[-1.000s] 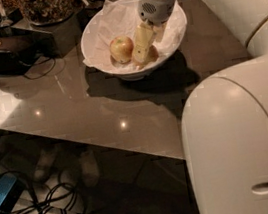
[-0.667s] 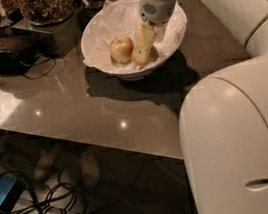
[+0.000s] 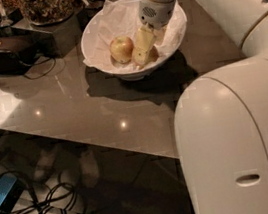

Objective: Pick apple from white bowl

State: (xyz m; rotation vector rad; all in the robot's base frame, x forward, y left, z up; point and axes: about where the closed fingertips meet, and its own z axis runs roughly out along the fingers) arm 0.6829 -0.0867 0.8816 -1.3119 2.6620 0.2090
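The white bowl point(image 3: 93, 37), lined with crumpled white paper, stands on the dark table. My gripper point(image 3: 143, 52) reaches down into its right half from above. Just behind and right of the gripper a small orange-red apple point(image 3: 154, 53) shows as a sliver; the gripper hides most of it. The gripper sits right against this apple. A paler yellow apple with a red blush point(image 3: 121, 49) lies to the left of the gripper in the bowl, apart from it.
My arm's large white link point(image 3: 230, 139) fills the right foreground. At the back left are dark trays of nuts point(image 3: 47, 4) and a black box point(image 3: 3, 51) with cables. The table's front edge point(image 3: 105, 151) runs diagonally; cables lie on the floor below.
The gripper stays at the same spot in the bowl. The big arm link in the foreground has shifted slightly to the left. The apples have not moved.
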